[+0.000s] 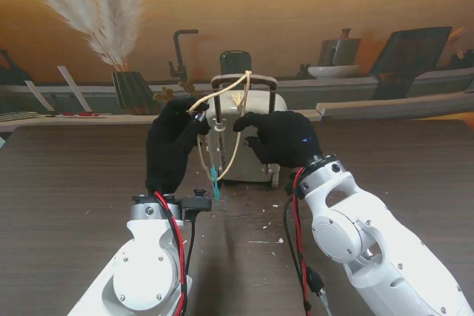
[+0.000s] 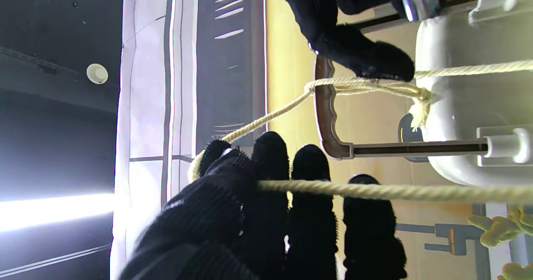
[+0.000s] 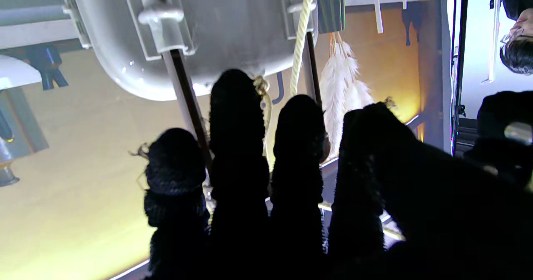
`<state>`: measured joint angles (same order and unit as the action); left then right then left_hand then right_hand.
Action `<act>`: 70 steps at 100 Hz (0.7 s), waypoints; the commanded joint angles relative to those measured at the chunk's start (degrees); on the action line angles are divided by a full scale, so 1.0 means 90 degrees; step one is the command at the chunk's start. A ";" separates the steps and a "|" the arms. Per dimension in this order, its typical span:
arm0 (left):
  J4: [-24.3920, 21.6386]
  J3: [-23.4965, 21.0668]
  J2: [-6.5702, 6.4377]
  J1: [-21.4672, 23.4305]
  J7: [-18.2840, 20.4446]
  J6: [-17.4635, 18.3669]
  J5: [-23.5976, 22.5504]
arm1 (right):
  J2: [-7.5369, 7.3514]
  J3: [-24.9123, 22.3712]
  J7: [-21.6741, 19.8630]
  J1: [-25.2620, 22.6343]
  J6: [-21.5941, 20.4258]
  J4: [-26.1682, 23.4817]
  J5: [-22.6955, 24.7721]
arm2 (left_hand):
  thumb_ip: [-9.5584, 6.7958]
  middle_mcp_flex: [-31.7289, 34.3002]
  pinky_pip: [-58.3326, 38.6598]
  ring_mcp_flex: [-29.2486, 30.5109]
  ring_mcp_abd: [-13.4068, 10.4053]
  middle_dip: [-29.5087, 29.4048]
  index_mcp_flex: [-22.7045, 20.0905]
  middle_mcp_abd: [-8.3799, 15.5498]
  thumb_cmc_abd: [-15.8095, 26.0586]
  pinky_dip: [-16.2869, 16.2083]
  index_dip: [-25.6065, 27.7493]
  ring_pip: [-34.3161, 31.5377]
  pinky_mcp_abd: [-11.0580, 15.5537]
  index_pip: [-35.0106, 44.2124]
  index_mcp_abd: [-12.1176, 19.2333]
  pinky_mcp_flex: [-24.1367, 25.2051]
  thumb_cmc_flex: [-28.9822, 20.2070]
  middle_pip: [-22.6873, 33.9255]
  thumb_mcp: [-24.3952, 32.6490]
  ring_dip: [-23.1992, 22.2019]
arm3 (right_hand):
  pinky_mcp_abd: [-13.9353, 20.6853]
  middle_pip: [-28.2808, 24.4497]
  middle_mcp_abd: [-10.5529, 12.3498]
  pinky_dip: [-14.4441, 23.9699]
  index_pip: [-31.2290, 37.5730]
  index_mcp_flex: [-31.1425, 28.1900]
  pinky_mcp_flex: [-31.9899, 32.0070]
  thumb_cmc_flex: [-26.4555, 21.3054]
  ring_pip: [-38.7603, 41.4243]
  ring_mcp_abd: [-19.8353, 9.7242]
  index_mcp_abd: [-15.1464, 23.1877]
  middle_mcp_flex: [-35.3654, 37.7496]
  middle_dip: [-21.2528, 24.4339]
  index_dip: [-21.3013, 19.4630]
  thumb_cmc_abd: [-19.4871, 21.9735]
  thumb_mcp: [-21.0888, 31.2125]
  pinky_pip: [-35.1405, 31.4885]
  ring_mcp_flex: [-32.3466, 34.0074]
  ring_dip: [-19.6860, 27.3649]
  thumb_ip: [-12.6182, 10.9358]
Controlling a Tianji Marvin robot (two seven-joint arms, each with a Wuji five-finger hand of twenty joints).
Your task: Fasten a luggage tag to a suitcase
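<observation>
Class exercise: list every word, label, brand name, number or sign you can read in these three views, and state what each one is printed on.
None can be read.
The suitcase shows no brand or label.
The backdrop is a painted kitchen scene with no lettering.
The pale bars on the dark panel are plain stripes, not letters.

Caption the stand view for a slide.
Black-gloved left hand pulls cream rope looped over small white suitcase's handle.

Two glossy white, rounded jointed arms (image 1: 152, 268) carry red and black cables (image 1: 175, 234) and end in black knitted-glove five-finger hands (image 1: 172, 146).
</observation>
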<state>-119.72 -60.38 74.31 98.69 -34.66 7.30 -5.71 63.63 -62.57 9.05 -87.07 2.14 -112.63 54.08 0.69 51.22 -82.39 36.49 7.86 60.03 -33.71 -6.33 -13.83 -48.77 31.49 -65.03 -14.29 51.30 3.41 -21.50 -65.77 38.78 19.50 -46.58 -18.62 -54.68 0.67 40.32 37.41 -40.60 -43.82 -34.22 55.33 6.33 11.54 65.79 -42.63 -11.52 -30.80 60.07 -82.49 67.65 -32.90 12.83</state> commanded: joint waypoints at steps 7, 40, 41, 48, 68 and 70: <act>-0.0105 -0.0023 -0.0039 0.0044 0.0203 0.0062 -0.0002 | 0.0006 0.0164 -0.0164 0.0199 0.0149 0.0152 -0.0056 | -0.0132 0.0054 -0.0153 0.0094 -0.0015 -0.0113 -0.0146 0.0082 -0.0112 -0.0112 -0.0160 -0.0078 0.0414 -0.0117 0.0233 -0.0024 -0.0211 -0.0138 -0.0122 0.0174 | -0.0079 -0.0141 0.0015 0.0103 -0.0283 0.0467 0.0045 -0.0168 0.0087 0.0066 0.0174 0.0043 -0.0140 0.0095 0.0219 -0.0039 -0.0149 0.0091 -0.0056 -0.0262; -0.0091 -0.0021 -0.0064 0.0030 0.0320 0.0138 0.0074 | 0.0027 0.0562 -0.0360 0.0628 0.0410 0.0444 -0.0215 | -0.0124 0.0047 -0.0095 0.0060 -0.0015 -0.0105 -0.0151 0.0078 -0.0123 -0.0113 -0.0206 -0.0026 0.0411 -0.0169 0.0228 0.0029 -0.0213 -0.0188 -0.0163 0.0189 | -0.0029 -0.0002 -0.0014 0.0072 -0.0226 0.0891 0.0305 -0.0503 -0.0138 0.0081 0.0481 -0.0243 -0.0156 -0.0089 0.0294 -0.0240 0.0076 -0.0156 -0.0016 -0.0075; -0.0090 -0.0020 -0.0064 0.0029 0.0321 0.0139 0.0075 | 0.0028 0.0573 -0.0361 0.0641 0.0419 0.0453 -0.0218 | -0.0124 0.0046 -0.0094 0.0060 -0.0015 -0.0105 -0.0152 0.0078 -0.0123 -0.0113 -0.0206 -0.0025 0.0410 -0.0170 0.0228 0.0029 -0.0215 -0.0189 -0.0163 0.0189 | -0.0026 0.0001 -0.0016 0.0072 -0.0227 0.0901 0.0309 -0.0506 -0.0142 0.0081 0.0491 -0.0251 -0.0156 -0.0091 0.0296 -0.0245 0.0081 -0.0160 -0.0015 -0.0072; -0.0082 -0.0017 -0.0066 0.0024 0.0334 0.0146 0.0078 | 0.0035 0.0648 -0.0383 0.0721 0.0489 0.0510 -0.0238 | -0.0123 0.0042 -0.0087 0.0061 -0.0016 -0.0103 -0.0151 0.0073 -0.0128 -0.0113 -0.0218 -0.0021 0.0412 -0.0182 0.0216 0.0033 -0.0213 -0.0196 -0.0171 0.0189 | -0.0021 0.0012 -0.0013 0.0070 -0.0230 0.0960 0.0335 -0.0539 -0.0173 0.0077 0.0540 -0.0278 -0.0163 -0.0104 0.0294 -0.0267 0.0112 -0.0186 -0.0013 -0.0058; -0.0068 -0.0014 -0.0067 0.0023 0.0336 0.0140 0.0071 | 0.0047 0.0813 -0.0440 0.0923 0.0762 0.0656 -0.0198 | -0.0124 0.0041 -0.0077 0.0059 -0.0015 -0.0093 -0.0172 0.0077 -0.0130 -0.0116 -0.0240 -0.0015 0.0409 -0.0204 0.0215 0.0034 -0.0215 -0.0210 -0.0192 0.0188 | -0.0030 0.0012 -0.0022 0.0082 -0.0242 0.1082 0.0348 -0.0512 -0.0192 0.0087 0.0508 -0.0314 -0.0182 -0.0124 0.0309 -0.0301 0.0136 -0.0194 -0.0026 -0.0050; -0.0067 -0.0014 -0.0067 0.0023 0.0335 0.0140 0.0067 | 0.0048 0.0825 -0.0442 0.0936 0.0800 0.0667 -0.0186 | -0.0124 0.0042 -0.0076 0.0059 -0.0014 -0.0092 -0.0166 0.0079 -0.0130 -0.0116 -0.0242 -0.0014 0.0411 -0.0208 0.0218 0.0037 -0.0216 -0.0211 -0.0194 0.0188 | -0.0031 0.0009 -0.0035 0.0084 -0.0247 0.1095 0.0348 -0.0502 -0.0193 0.0086 0.0493 -0.0316 -0.0184 -0.0124 0.0318 -0.0302 0.0137 -0.0194 -0.0027 -0.0052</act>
<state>-119.81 -60.54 73.70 98.91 -32.53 8.55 -4.87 63.90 -55.16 6.13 -79.13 8.49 -106.99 51.94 0.68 51.22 -82.39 36.49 7.86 59.55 -34.46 -6.33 -13.83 -48.80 30.12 -65.03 -14.29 49.54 3.38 -21.31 -65.78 37.45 19.50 -46.57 -18.62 -54.62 0.64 40.32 35.68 -33.09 -41.47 -36.10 53.99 6.38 14.99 63.95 -43.23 -11.53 -29.43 58.27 -81.52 66.86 -32.90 11.77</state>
